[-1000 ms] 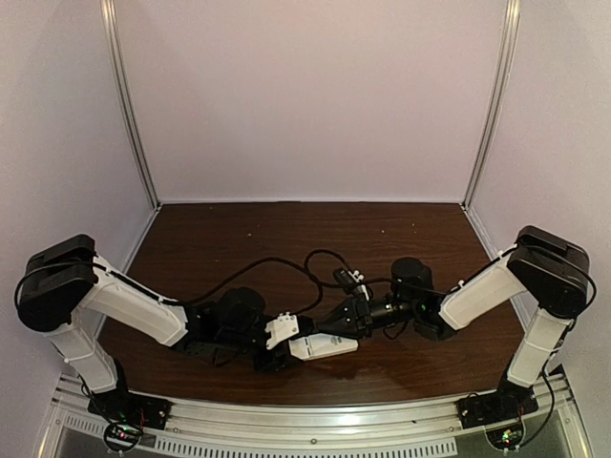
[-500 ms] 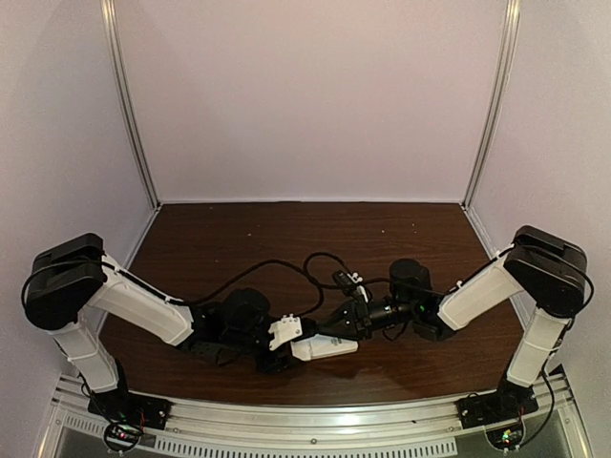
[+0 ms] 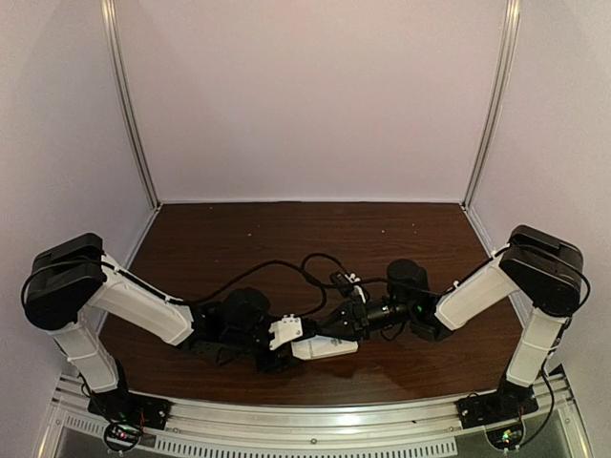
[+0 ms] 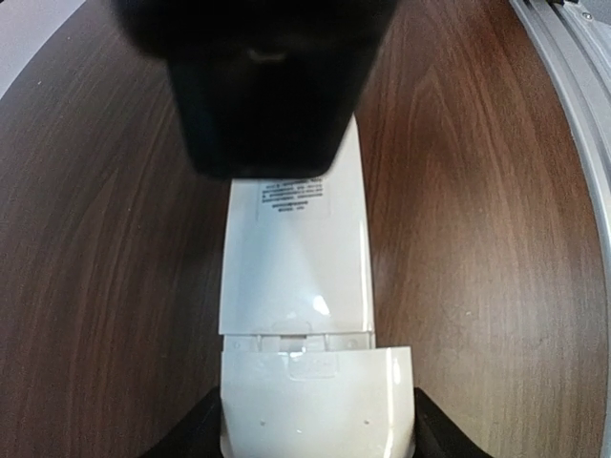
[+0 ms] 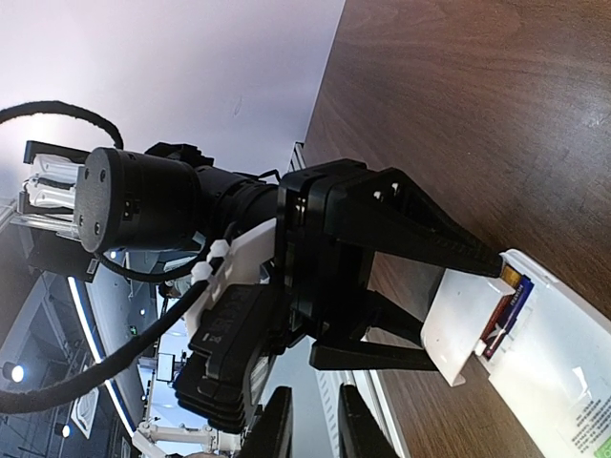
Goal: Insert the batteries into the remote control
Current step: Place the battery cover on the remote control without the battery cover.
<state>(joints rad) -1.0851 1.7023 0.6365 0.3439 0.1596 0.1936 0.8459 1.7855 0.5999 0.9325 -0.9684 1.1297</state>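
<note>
Where remote control (image 3: pixel 325 347) is, table (image 3: pixel 382 377) edge near

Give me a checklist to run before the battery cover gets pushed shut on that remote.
1. Batteries seated in the remote control: ok, the orange and purple ends show in the open slot.
2. Battery polarity: cannot tell, the markings are hidden.
3. Battery cover fully closed: not ok, the right wrist view shows a gap at its edge.
4. Left gripper holding the battery cover: ok, its fingers flank the cover end.
5. Right gripper ready to push: cannot tell, only its tips show.
6. Remote control back side up: ok, the label faces the camera.
</note>
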